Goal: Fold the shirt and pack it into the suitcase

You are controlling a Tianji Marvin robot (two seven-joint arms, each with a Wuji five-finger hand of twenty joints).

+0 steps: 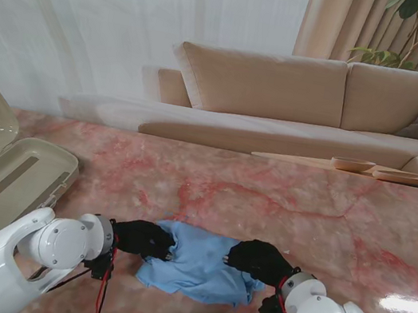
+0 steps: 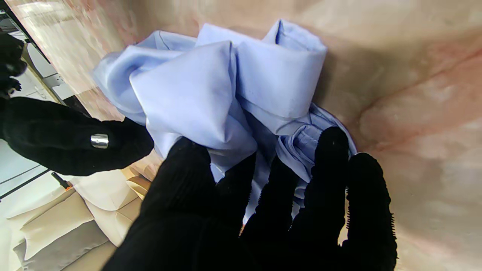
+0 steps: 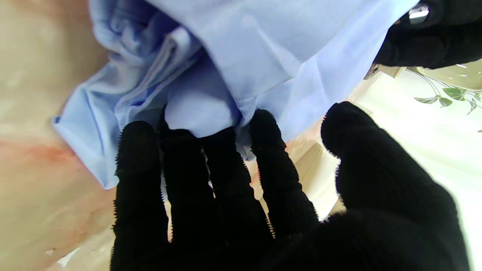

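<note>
Setting: a living room with a beige sofa [image 1: 286, 89] and pale curtains behind a pink-veined marble table [image 1: 265, 207].
Far right of table: two shallow wooden dishes [image 1: 388, 172] lying just beside each other at the table's far edge.
Suitcase [image 1: 3, 177]: beige hard shell, lid raised, resting at the left edge of the table, well apart from the cloth.
Shirt [image 1: 202, 262]: light blue, bunched into a loose, partly folded bundle at the near centre of the table, between the two hands; the wrist views show overlapping folds and a rolled hem.
Left hand [image 1: 143, 238]: black-gloved, at the shirt's left edge. In the left wrist view the fingers [image 2: 331, 158] lie against the cloth with fabric gathered between thumb and fingers; it grips the shirt.
Right hand [image 1: 258, 259]: black-gloved, at the shirt's right edge. In the right wrist view the fingertips [image 3: 263, 124] press into a fold while the thumb stands apart from the cloth; whether a true grip is closed cannot be told.
Arms: white housings with red and black cables rising from the near corners.
</note>
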